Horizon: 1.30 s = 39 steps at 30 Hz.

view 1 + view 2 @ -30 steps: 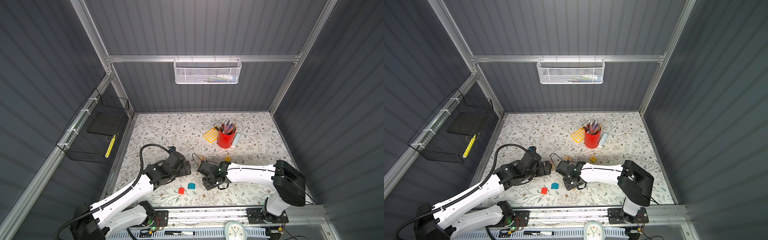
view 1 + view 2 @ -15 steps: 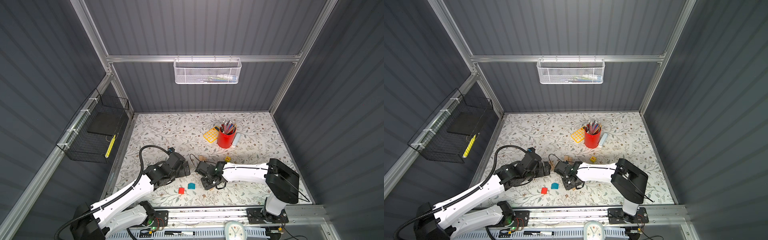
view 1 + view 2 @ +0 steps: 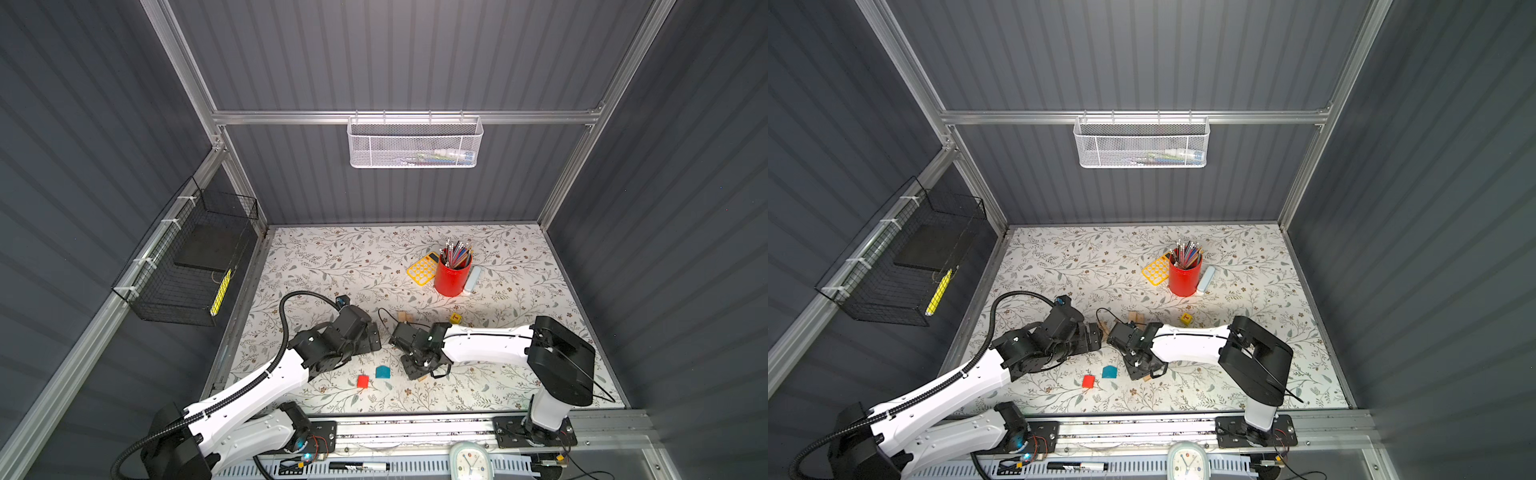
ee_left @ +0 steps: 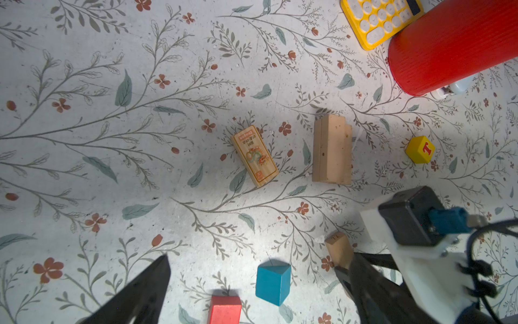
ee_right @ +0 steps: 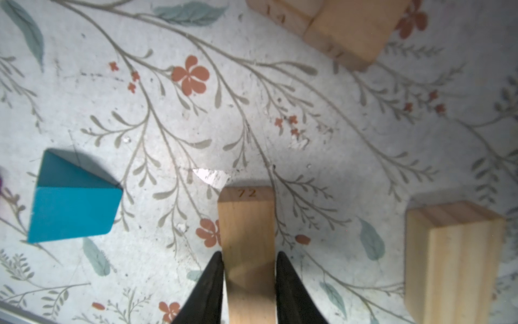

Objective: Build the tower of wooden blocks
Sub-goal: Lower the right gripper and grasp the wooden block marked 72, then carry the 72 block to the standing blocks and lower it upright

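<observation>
No wood block tower shows; the blocks lie loose on the floral mat. My right gripper [image 5: 248, 255] is low near the front, shut on a tan plank [image 5: 246, 224] marked 72, one finger on each long side. A teal house-shaped block [image 3: 383, 372] and a red cube [image 3: 362, 381] lie just left of it. My left gripper [image 4: 256, 262] hangs open above them, holding nothing. Further back lie a printed plank [image 4: 254, 155], stacked tan planks [image 4: 332, 153] and a yellow lettered cube [image 4: 420, 149]. More planks [image 5: 454, 258] lie close beside the right gripper.
A red pencil cup [image 3: 452, 276], a yellow calculator [image 3: 423, 268] and a pale eraser [image 3: 473, 277] stand at the back right. A black wire basket [image 3: 187, 257] hangs on the left wall, a white mesh basket [image 3: 415, 141] on the back wall.
My right gripper's jaws have closed in onto the plank's sides, and that arm has shifted slightly left. The left arm has stayed still and open.
</observation>
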{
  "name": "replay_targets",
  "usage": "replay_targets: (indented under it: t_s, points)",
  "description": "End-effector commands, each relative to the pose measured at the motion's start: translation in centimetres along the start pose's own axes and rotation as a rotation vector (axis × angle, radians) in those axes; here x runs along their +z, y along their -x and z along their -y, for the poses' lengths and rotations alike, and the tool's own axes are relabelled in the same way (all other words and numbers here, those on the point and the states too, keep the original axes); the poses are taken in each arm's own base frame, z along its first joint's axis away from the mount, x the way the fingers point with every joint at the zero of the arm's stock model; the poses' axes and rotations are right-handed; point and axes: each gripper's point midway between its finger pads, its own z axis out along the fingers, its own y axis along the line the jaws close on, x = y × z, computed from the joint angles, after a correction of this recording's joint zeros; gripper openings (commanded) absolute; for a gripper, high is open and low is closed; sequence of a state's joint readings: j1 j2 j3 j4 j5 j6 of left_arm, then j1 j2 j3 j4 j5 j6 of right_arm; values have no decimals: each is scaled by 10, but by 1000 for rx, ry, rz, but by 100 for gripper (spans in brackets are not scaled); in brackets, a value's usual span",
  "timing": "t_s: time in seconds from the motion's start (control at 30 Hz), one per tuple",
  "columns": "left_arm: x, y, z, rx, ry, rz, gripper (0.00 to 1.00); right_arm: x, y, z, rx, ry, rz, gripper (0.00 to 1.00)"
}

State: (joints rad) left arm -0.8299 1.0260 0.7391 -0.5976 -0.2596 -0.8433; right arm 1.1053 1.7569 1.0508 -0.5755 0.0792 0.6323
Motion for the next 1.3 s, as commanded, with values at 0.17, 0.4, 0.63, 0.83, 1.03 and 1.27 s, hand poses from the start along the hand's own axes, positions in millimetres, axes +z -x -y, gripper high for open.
replay_targets:
  t_s: [0.17, 0.4, 0.63, 0.83, 1.03, 1.27]
  points:
    - [-1, 3, -1, -7, -2, 16, 100, -7, 6, 3, 7, -14, 7, 28]
    - [-3, 12, 11, -6, -48, 47, 95, -39, 20, 7, 77, 45, 79, 28]
    - [8, 28, 28, -1, -73, 49, 86, -55, 43, 29, 243, 132, 105, 28]
    - [29, 39, 37, -63, -130, 20, 78, -49, 73, 53, 361, 131, 140, 28]
    - [44, 44, 39, -99, -138, 7, 69, -39, 98, 58, 410, 137, 150, 28]
    - [60, 43, 42, -118, -144, -15, 62, -25, 116, 61, 436, 107, 159, 27]
